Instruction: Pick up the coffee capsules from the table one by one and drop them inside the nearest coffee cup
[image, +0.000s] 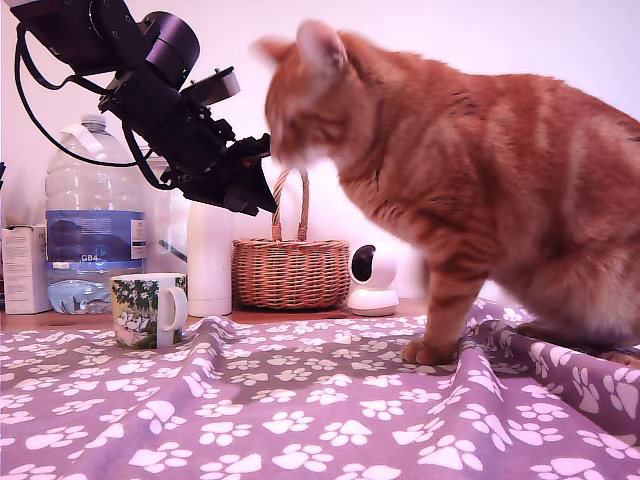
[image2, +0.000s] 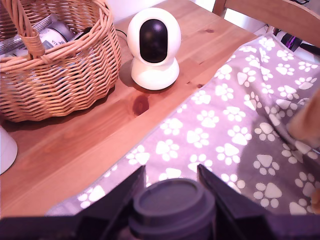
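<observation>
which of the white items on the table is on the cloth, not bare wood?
The coffee cup, white with a green foliage print, stands at the cloth's edge. The tall white bottle and the small white camera stand on bare wood behind it.

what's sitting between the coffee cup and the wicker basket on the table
In the exterior view, a tall white bottle stands between the coffee cup and the wicker basket, behind the purple cloth.

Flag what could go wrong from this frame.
1. The ginger cat stands on the paw-print cloth with its face against the raised hand; any arm motion could strike it, or it could bat the arm.
2. The hand grips a dark coffee capsule well away from the coffee cup; a nudge could drop it short.
</observation>
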